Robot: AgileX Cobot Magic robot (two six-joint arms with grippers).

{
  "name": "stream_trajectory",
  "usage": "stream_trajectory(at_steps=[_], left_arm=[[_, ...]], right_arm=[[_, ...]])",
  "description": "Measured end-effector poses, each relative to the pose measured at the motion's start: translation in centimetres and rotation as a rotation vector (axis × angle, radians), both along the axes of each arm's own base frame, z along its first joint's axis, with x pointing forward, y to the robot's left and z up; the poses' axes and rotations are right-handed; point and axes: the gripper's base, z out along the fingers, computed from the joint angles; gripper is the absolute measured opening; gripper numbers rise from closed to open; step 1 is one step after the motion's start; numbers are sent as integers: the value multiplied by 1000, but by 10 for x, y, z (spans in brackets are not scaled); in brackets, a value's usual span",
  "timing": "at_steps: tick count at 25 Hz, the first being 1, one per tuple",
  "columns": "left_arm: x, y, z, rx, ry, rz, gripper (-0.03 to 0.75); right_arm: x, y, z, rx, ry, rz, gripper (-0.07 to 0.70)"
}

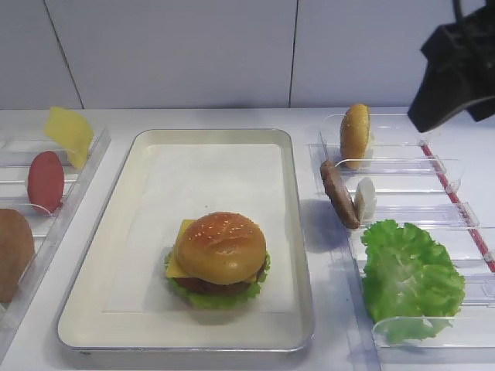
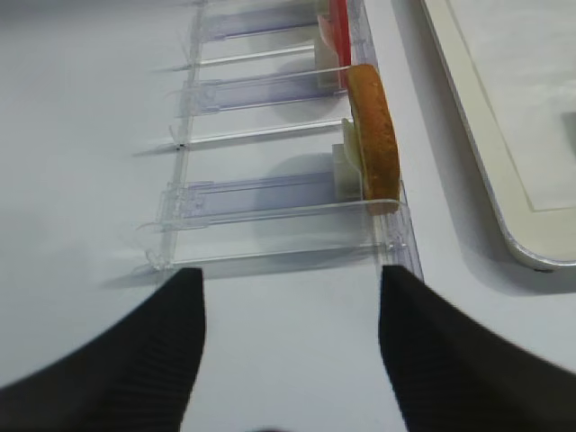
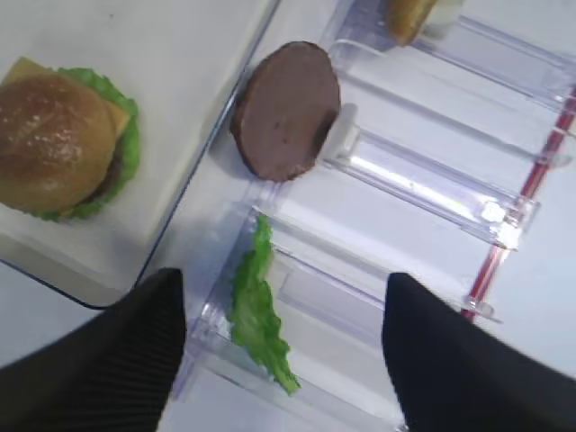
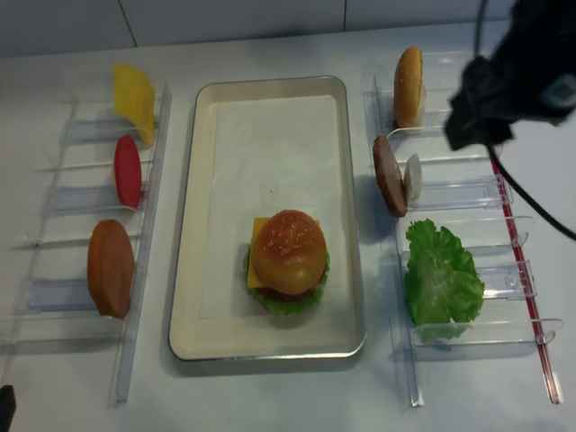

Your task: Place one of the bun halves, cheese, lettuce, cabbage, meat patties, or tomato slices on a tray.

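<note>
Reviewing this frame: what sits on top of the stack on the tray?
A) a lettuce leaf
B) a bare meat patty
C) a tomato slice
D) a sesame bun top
D: a seeded bun top caps the stack on the tray, with cheese and lettuce peeking out beneath it.

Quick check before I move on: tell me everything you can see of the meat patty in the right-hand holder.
The meat patty is a flat, round, dark brown disc with a matte, slightly mottled face. It stands on edge, tilted, at the tray-side end of a clear plastic holder, with a small white block against its outer face. It sits apart from the tray, between a spare bun half and the lettuce. Neither gripper touches it.
</note>
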Motion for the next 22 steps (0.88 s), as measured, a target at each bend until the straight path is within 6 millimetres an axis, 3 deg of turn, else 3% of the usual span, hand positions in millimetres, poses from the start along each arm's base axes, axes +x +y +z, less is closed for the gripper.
stream_trajectory(at_steps=[4,13,22], left_arm=[[0,0,0,0,0,0,414],[0,0,0,0,0,0,414],[0,0,0,0,0,0,414]], right_arm=[[-38,-17,-3,-62,-42,-38,466],[-119,-45,-44,-97,-137,-106,457],[-176,-61,-65,-56,-354,-128,454]])
